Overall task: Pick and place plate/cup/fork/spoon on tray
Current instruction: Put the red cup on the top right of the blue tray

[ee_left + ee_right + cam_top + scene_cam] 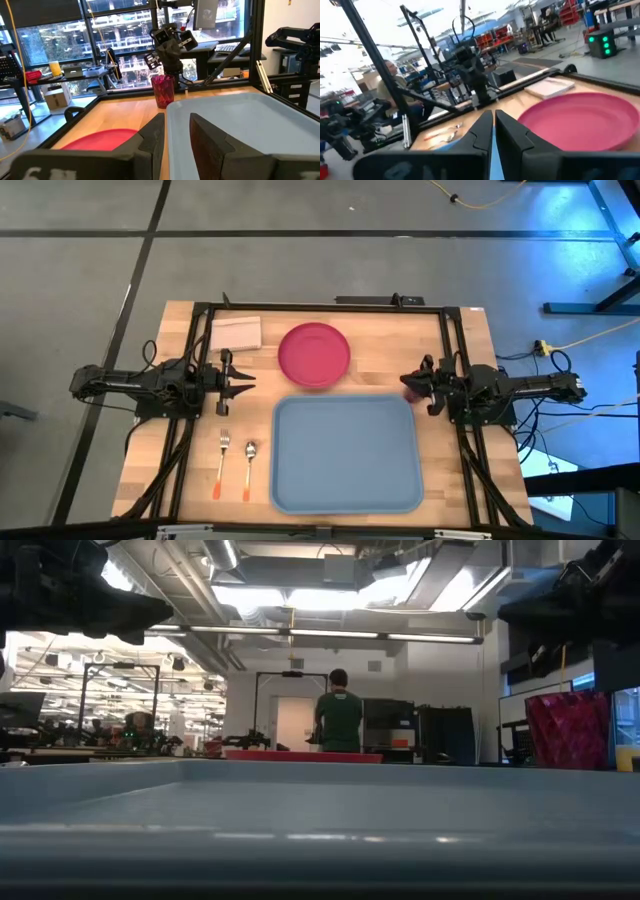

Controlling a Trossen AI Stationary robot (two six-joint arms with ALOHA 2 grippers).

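Observation:
The light-blue tray [347,453] lies at the table's near middle. The pink-red plate [314,355] rests flat just beyond the tray. The maroon cup [409,390] stands upright off the tray's far right corner; it also shows in the low view [568,730] and the left wrist view [163,91]. The fork [222,466] and spoon [248,470] lie side by side left of the tray. My left gripper [240,382] is open and empty, left of the plate. My right gripper [418,387] is shut and hovers just over the cup.
A white folded napkin [236,333] lies at the far left, beside the plate. A black frame [320,307] runs along the table's far and side edges. A person [340,710] stands in the room beyond the table.

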